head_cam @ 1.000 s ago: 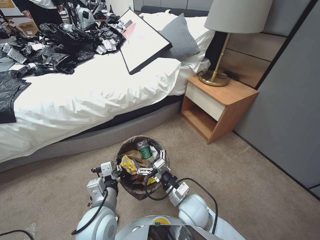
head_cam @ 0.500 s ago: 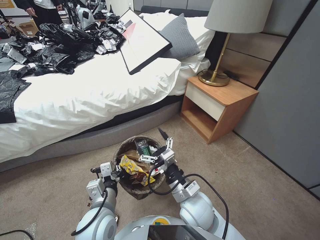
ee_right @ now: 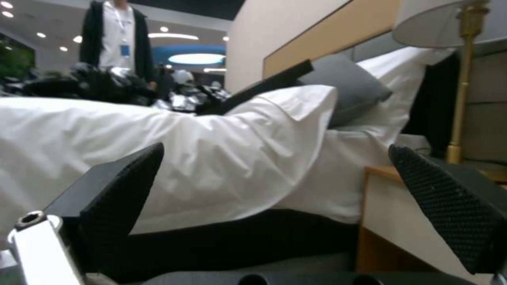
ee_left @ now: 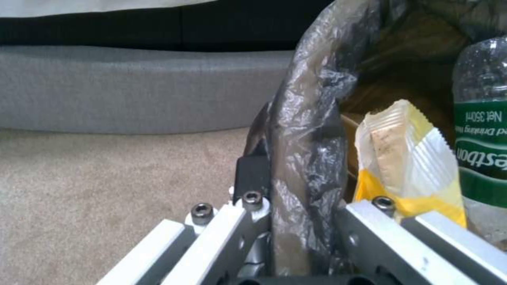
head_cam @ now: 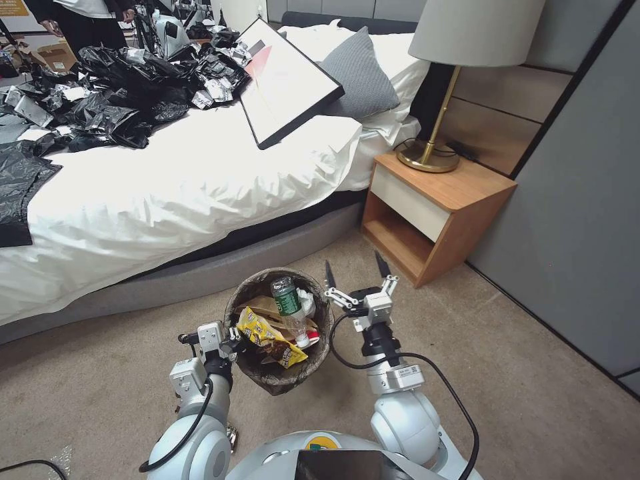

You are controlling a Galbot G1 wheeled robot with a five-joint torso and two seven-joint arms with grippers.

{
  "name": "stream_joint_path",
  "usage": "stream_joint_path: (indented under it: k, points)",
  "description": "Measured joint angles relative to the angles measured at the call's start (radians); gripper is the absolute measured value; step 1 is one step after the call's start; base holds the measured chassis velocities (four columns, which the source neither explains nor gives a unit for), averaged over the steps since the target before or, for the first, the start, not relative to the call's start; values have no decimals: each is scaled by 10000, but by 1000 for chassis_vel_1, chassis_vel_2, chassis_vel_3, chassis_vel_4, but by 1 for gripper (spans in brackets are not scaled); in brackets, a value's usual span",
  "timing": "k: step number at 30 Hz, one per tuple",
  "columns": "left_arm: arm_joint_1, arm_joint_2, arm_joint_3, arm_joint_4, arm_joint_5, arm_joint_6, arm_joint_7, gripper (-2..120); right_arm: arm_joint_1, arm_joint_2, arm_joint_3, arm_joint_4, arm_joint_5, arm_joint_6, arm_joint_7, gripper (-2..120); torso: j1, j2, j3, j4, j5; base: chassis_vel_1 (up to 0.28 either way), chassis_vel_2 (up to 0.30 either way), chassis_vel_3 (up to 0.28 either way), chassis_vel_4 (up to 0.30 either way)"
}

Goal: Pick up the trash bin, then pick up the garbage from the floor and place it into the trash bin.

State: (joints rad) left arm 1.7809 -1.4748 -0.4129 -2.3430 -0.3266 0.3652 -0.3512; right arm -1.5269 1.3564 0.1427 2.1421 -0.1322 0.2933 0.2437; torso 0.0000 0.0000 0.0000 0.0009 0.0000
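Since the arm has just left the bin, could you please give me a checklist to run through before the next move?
1. Left gripper clamped on the trash bin rim: ok.
2. Right gripper open, nothing in it: ok.
3. Right gripper clear of the bin, beside it: ok.
4. Garbage inside the bin, green bottle and yellow packet: ok.
5. Bin upright: ok.
6. More litter on the carpet: yes, some.
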Motion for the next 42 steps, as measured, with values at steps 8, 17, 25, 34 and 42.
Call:
stream_joint_path:
  k: [8,17,25,34,42]
  points:
    - [46,21,0,-3,-14,-45,12,0,-182,267,580,-484,-246,341,427,100,0,0,0,0,0,0,0,0,0]
    - [104,17,34,-68,-10,-64,61,0,-130,293,726,-680,-414,413,393,100,0,0,0,1,0,0,0,0,0]
    - [125,23,24,-103,-8,-121,107,0,-110,290,681,-732,-453,388,313,100,0,0,0,2,0,0,0,0,0]
    - [136,19,24,-132,-6,-162,111,0,-72,296,683,-732,-452,352,282,100,0,0,0,1,0,9,12,10,13]
    - [135,14,21,-133,26,-210,114,0,-63,327,657,-751,-456,345,264,100,0,0,0,1,0,55,67,65,58]
